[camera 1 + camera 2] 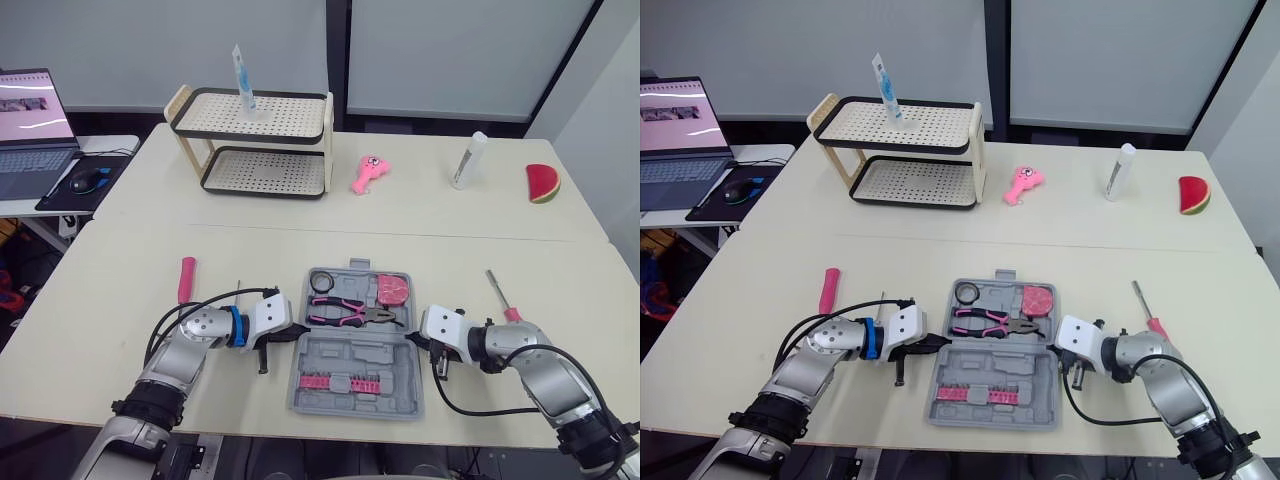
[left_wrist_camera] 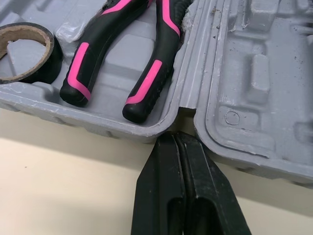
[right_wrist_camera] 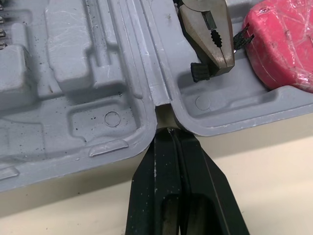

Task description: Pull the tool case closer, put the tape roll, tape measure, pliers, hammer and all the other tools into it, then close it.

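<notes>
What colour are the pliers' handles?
Black with pink inlays on the pliers; clearest in the left wrist view.

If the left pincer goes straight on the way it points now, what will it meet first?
The left pincer, shut, points at the hinge notch in the side edge of the tool case and looks almost in contact with it. It would likely meet that edge first.

The tool case [image 2: 254, 98] is matt grey moulded plastic, grime-speckled. The pliers [image 2: 146, 88] wear glossy black-and-pink grips. The tape roll [image 2: 54, 54], at the case's eleven o'clock, is shiny black on a cardboard core.
</notes>
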`<state>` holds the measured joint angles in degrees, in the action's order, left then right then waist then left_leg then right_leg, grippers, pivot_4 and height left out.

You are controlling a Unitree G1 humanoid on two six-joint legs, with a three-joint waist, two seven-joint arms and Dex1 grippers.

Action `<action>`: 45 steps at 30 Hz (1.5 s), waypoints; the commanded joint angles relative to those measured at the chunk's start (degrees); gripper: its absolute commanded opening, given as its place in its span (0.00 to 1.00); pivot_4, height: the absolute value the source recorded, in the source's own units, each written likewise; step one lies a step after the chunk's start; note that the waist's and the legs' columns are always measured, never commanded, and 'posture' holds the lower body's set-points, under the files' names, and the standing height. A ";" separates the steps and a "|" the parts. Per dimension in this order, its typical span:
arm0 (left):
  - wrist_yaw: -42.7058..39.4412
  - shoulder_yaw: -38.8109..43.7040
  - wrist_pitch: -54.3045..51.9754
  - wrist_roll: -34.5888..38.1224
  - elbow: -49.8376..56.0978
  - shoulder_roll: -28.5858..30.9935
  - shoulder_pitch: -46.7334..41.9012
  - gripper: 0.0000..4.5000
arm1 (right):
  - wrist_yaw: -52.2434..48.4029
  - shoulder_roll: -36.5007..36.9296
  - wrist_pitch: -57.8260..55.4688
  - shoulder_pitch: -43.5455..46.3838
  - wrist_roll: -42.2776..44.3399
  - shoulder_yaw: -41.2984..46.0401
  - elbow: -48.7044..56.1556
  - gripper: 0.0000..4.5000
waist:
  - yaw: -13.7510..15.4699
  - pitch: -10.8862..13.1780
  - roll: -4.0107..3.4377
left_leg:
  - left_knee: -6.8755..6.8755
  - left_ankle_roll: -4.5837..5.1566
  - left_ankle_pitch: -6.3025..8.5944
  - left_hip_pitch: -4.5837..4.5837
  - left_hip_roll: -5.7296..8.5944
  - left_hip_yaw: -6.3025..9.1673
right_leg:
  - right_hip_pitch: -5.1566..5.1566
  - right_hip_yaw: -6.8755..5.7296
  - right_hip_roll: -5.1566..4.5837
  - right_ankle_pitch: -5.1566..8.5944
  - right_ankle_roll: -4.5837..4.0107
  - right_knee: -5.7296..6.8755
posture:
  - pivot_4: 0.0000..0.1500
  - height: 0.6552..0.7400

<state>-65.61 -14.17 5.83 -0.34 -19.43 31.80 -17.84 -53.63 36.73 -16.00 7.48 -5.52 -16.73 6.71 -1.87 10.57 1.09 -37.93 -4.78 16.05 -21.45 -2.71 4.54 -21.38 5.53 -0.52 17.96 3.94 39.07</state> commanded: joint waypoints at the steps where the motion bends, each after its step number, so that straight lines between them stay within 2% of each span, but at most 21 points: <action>1: 1.02 -1.96 0.58 -0.59 -0.41 -2.37 -0.74 0.01 | -0.24 -1.98 1.21 1.16 1.33 -1.38 1.72 0.00 | 0.00 0.00 0.00 | 0.00 0.00 0.00 0.00 0.00 0.00 | 0.00 0.00 0.00 0.00 0.00 0.00 | 1.00 0.94; 16: -0.98 0.79 -2.14 2.02 3.49 1.52 1.89 0.01 | -0.35 1.73 -1.98 -0.75 1.83 2.97 4.03 0.00 | 0.00 0.00 -0.01 | 0.00 0.00 0.00 -0.06 0.00 0.00 | -0.05 0.00 -0.01 0.00 0.00 -0.02 | 1.00 0.94; 25: -1.74 4.63 -3.65 5.73 6.65 6.69 4.64 0.01 | 1.39 6.41 -0.38 -6.92 2.80 7.63 9.09 0.00 | 0.01 0.00 -0.01 | 0.01 0.00 0.00 -0.10 0.00 0.03 | -0.08 -0.05 -0.03 -0.01 -0.01 0.02 | 1.00 0.94; 31: -2.39 14.11 -9.05 14.75 13.95 11.72 9.10 0.01 | 2.39 7.79 -4.41 -14.39 8.52 18.35 18.33 0.00 | 0.01 0.02 -0.03 | -0.01 0.00 0.00 -0.10 -0.01 0.04 | -0.06 -0.06 -0.05 -0.01 -0.01 0.08 | 1.00 0.94; 34: -0.85 25.70 -16.60 22.03 17.03 15.72 13.62 0.01 | 1.45 8.93 -6.72 -20.23 13.25 30.46 22.27 0.00 | 0.04 0.02 -0.02 | -0.02 0.00 0.00 -0.14 -0.01 0.04 | -0.05 -0.09 -0.09 -0.01 0.00 0.07 | 1.00 0.94; 37: 2.53 34.45 -23.36 26.32 16.61 17.55 16.89 0.01 | 1.01 9.18 -8.50 -23.95 16.59 39.11 23.08 0.00 | -0.03 0.02 -0.02 | -0.01 0.00 0.01 -0.11 -0.01 0.04 | -0.05 -0.15 -0.10 0.00 -0.01 0.11 | 1.00 0.94; 41: 4.49 42.95 -26.70 27.60 11.78 19.71 21.00 0.20 | -0.99 9.79 -7.20 -28.82 18.54 47.00 21.13 0.17 | -0.03 0.02 -0.02 | 0.01 0.00 0.01 -0.02 0.00 -0.02 | 0.02 -0.06 -0.11 0.00 0.00 0.05 | 1.00 0.94; 45: 5.75 49.19 -27.07 27.12 5.44 20.80 26.15 0.48 | -4.35 10.50 -6.68 -34.03 20.27 51.25 19.05 0.38 | -0.13 0.02 0.04 | 0.05 0.00 0.01 -0.02 -0.01 -0.07 | -0.01 -0.03 -0.10 0.01 -0.02 0.01 | 1.00 0.94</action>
<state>-60.40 31.44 -21.26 26.55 -12.85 51.54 7.41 -56.68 46.51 -23.92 -26.03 13.33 32.10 25.43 -1.99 10.59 1.12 -37.88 -4.79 16.06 -21.47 -2.72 4.46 -21.40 5.52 -0.63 17.97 3.92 39.07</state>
